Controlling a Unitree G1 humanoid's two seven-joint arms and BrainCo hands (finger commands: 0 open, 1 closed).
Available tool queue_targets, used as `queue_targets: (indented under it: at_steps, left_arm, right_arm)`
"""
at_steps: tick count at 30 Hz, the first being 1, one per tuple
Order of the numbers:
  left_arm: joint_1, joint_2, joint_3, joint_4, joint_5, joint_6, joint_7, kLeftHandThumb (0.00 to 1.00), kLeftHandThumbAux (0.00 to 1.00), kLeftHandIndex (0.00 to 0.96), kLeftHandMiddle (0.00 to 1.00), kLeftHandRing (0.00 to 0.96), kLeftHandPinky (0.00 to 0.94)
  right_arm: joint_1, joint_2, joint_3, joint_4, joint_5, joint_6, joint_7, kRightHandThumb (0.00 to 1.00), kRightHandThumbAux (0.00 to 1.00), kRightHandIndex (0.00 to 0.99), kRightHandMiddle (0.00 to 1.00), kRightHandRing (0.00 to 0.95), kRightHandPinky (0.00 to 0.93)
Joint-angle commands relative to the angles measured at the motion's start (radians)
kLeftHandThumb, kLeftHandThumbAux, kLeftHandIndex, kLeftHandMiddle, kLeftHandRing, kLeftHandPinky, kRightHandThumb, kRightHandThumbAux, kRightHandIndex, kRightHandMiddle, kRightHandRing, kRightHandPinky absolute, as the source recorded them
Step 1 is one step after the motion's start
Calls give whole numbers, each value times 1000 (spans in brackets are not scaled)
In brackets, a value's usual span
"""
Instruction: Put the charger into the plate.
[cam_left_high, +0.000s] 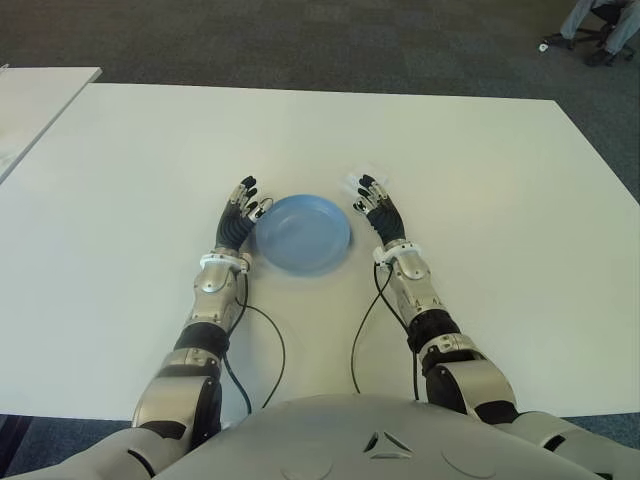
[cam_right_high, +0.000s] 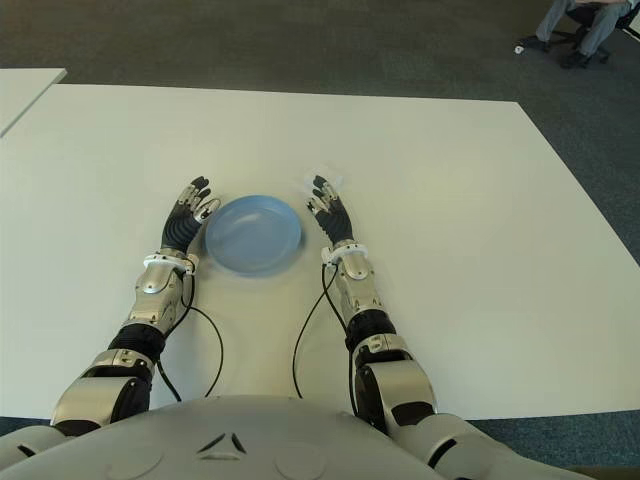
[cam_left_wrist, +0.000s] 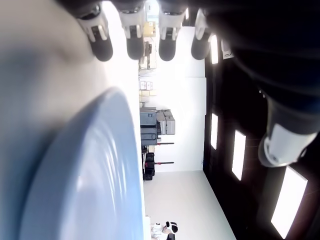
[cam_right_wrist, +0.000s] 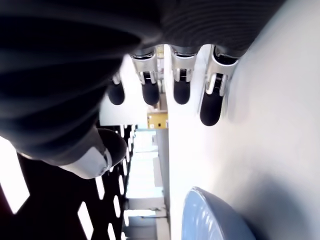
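A small white charger (cam_left_high: 366, 174) lies on the white table (cam_left_high: 480, 220), just beyond the tips of my right hand (cam_left_high: 372, 202) and partly hidden by them. An empty blue plate (cam_left_high: 300, 232) sits between my two hands. My right hand is at the plate's right rim, and its fingers (cam_right_wrist: 181, 90) are stretched out and hold nothing. At the plate's left rim is my left hand (cam_left_high: 246, 205), whose fingers (cam_left_wrist: 134, 42) are also straight and empty. The plate's edge (cam_left_wrist: 95, 165) shows close beside the left hand.
A second white table (cam_left_high: 40, 100) stands at the far left across a narrow gap. Dark carpet lies beyond the table, with a seated person's legs and a chair (cam_left_high: 600, 30) at the far right. Black cables (cam_left_high: 268, 350) trail from both wrists towards my body.
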Motion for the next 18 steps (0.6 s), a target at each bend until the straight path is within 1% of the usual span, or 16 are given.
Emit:
queue_targets:
  at_steps: [1,4,7,8,10,11,12,14,15,16,17,18]
  left_arm:
    - [11,-9,-5,72,16,29,15,0,555,0,24,7,1]
    - [4,-10,-5,87,16,24,18,0,557,0,24,5,2]
    - [-2,-13,-5,98,17,18,20,0,557,0,25,6,2]
    - [-3,-14,-5,100,17,16,21,0,558,0,25,6,1]
    - [-4,-15,-4,104,17,14,20,0,558,0,26,5,0]
    - [-5,-15,-3,105,16,13,19,0,558,0,26,5,0]
    - [-6,-15,-3,105,15,13,19,0,559,0,26,5,0]
    - [-6,-16,-2,103,13,14,17,0,559,0,26,4,0]
    - [-6,-16,-2,102,12,15,17,0,559,0,25,4,0]
    - [-7,-16,-1,102,11,15,16,0,559,0,25,4,0]
    - [-7,-17,-1,101,11,15,16,0,559,0,25,4,0]
    - [-6,-17,0,100,10,16,16,0,559,0,26,4,1]
  right_arm:
    - [87,-11,2,-120,-23,74,-42,39,683,9,72,71,106]
    - [92,-16,-3,-206,-36,128,-73,86,712,18,100,108,167]
    - [72,-19,-14,-284,-46,193,-113,121,722,24,118,127,183]
    - [66,-19,-18,-307,-50,210,-128,160,726,34,135,141,192]
    - [63,-20,-23,-343,-59,230,-154,220,731,49,160,161,207]
    - [67,-21,-26,-360,-66,228,-167,233,732,52,165,165,211]
    - [70,-22,-28,-373,-70,228,-178,289,735,66,190,180,223]
    - [67,-27,-45,-449,-72,231,-208,374,738,89,226,202,238]
    - [64,-28,-52,-478,-71,236,-218,462,737,119,261,227,251]
    - [53,-31,-60,-508,-72,242,-231,524,736,141,286,246,261]
    - [46,-33,-64,-526,-72,248,-238,549,735,151,296,255,266]
    - [23,-39,-75,-538,-76,248,-253,584,733,165,310,267,272]
